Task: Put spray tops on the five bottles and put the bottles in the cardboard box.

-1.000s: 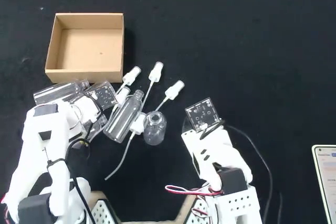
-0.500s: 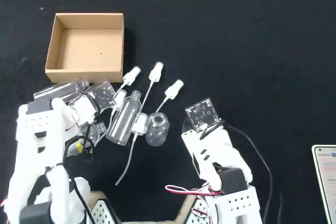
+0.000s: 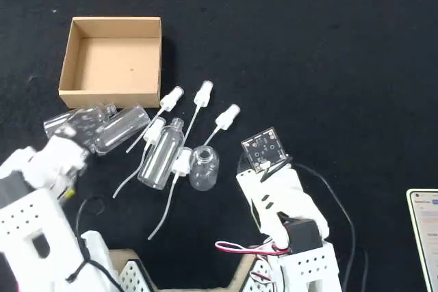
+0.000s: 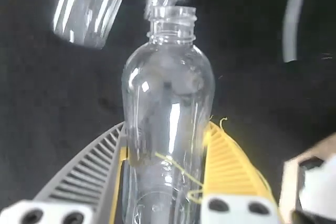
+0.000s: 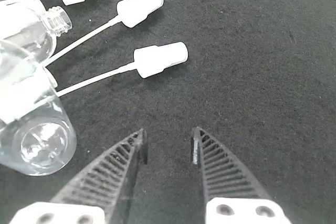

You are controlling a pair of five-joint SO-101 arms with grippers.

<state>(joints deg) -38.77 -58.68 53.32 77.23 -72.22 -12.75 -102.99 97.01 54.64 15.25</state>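
One cardboard box (image 3: 109, 98) sits at 10 o'clock on the black table (image 3: 328, 66), open side up, its bare brown floor in full sight. At 6 o'clock from the box are two clear, uncapped bottles: a far bottle (image 3: 75, 120) and a near bottle (image 3: 122, 128). The left arm (image 3: 37, 182) rises from the table's 7 o'clock corner, with its tip right at them. In the left wrist view the left gripper (image 4: 168, 177) is clamped on a clear held bottle (image 4: 168, 103). A grey finger and a yellow finger press its sides, and its open threaded neck points away from the wrist. From above I cannot tell which bottle this is.

At the table's middle lies a long bottle (image 3: 162, 153), neck toward 1 o'clock, and a bottle stands upright just beside it at 4 o'clock. Five white spray tops (image 3: 203, 92) with thin tubes fan out around them.

The right arm (image 3: 284, 203) stands at 6 o'clock. The right gripper (image 5: 168, 142) is spread apart, holding nothing, above bare table. The nearest spray top (image 5: 160, 56) lies ahead of its fingertips, and the upright bottle's base is beside one finger.
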